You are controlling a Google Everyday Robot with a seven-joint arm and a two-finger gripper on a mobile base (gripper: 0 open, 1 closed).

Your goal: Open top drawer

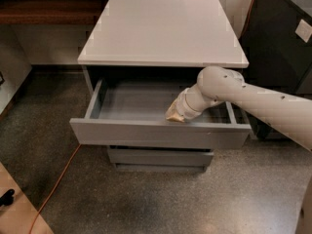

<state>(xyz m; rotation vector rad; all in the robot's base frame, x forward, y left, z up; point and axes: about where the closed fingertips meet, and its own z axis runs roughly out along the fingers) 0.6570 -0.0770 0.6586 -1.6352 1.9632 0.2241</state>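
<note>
The top drawer of a grey cabinet stands pulled far out, and its plain grey inside shows. A tiny white speck sits on its front at the right. My gripper reaches down from the right on a white arm. Its tan tip is inside the drawer, right behind the front panel, a little right of the middle. A narrower grey drawer below is shut.
The cabinet's white top overhangs the drawer's back. A black cabinet stands at the right. An orange cable runs over the speckled floor at the left. A dark wooden shelf is at the back left.
</note>
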